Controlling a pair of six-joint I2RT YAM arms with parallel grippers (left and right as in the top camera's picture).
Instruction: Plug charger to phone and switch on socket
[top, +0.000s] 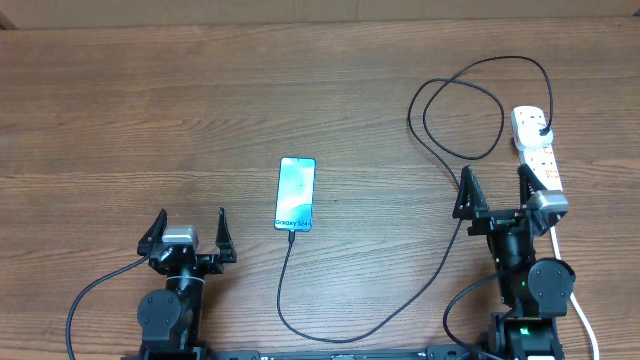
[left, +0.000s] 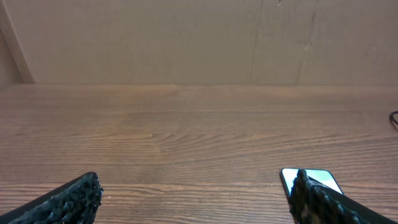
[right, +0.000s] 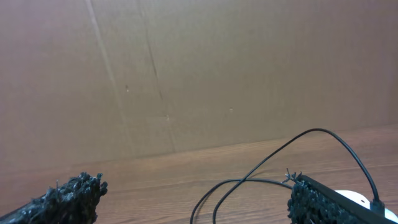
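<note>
- Between the fingers of the left gripper (top: 191, 225) and of the right gripper (top: 494, 185) nothing is held; both sets of jaws are spread wide.
- The phone (top: 295, 193) is laid flat, screen lit, ahead and to the right of the left gripper. The socket (top: 538, 155) is set just ahead of the right gripper's right finger.
- The charger (top: 409, 118) is plugged in at the socket's far end, and its tip is laid at the phone's near edge.
- The cable loops ahead of the right gripper could be snagged when the switch is reached for, and the tip could be tugged off the phone.
- The phone is not braced, so it could be slid across the table (top: 120, 120) if the tip is pushed.
- Whether the tip is seated cannot be told.
- The switch positions are too small to read, and the socket's near end is covered by the right gripper.
</note>
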